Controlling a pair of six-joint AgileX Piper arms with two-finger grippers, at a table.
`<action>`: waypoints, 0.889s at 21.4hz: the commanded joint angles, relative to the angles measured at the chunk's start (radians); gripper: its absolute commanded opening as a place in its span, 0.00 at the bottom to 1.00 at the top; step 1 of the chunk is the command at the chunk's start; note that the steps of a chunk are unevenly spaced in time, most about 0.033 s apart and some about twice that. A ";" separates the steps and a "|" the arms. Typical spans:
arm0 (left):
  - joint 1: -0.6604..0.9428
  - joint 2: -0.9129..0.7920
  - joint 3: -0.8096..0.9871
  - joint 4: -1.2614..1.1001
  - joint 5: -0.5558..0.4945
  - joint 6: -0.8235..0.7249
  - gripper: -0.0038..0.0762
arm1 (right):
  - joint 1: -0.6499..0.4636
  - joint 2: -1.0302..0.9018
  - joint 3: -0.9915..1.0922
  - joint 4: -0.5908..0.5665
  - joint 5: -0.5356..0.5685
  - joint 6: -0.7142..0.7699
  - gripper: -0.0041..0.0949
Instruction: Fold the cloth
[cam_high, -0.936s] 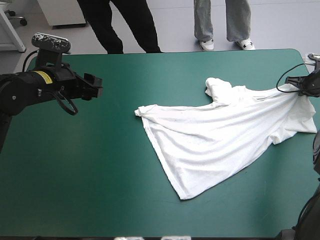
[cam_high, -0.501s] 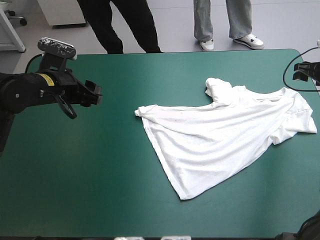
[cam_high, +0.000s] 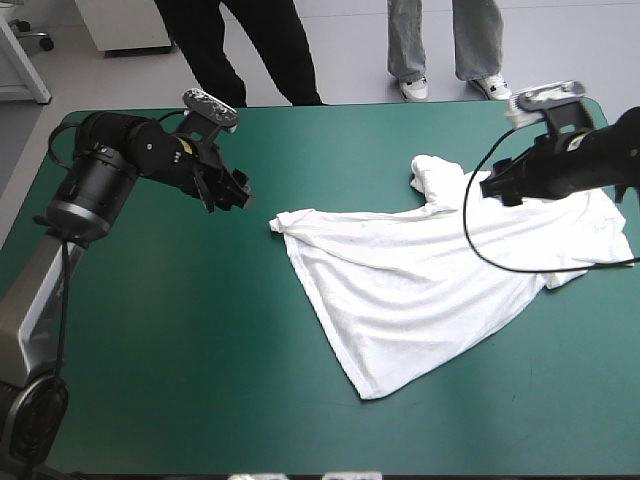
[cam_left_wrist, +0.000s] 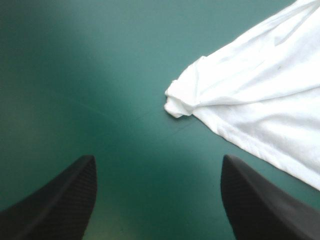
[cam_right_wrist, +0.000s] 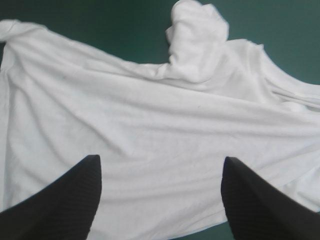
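T-shirt: white, short-sleeved, spread loosely and wrinkled on the right half of the desk, flat on the teal-green cover. Roughly triangular outline in the high view: one tip pointing toward the near edge, a knotted, bunched corner reaching toward the desk's middle, a narrower part near the right edge. On the far side, a rumpled lump of fabric, seemingly a sleeve. Long creases across the cloth from the bunched corner toward the right edge. Right claw above the far right part of the shirt, just beside the rumpled sleeve, its black fingers spread wide apart, white fabric under and ahead of them. Not touching the cloth but hovering well over it. Left claw to the left of the shirt, over bare cover, its fingers likewise spread wide, gripping nothing. Bunched corner ahead of it and a little to one side, near but apart, a strip of teal-green between.
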 joint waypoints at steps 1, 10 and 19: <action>0.000 0.048 -0.028 -0.105 -0.071 0.073 0.69 | 0.161 -0.071 0.052 -0.087 -0.021 0.068 0.68; -0.060 0.302 -0.040 -0.165 -0.086 0.173 0.69 | 0.409 -0.080 0.088 -0.161 -0.002 0.078 0.68; -0.060 0.452 -0.195 -0.107 -0.105 0.147 0.69 | 0.430 -0.118 0.090 -0.147 0.000 0.081 0.65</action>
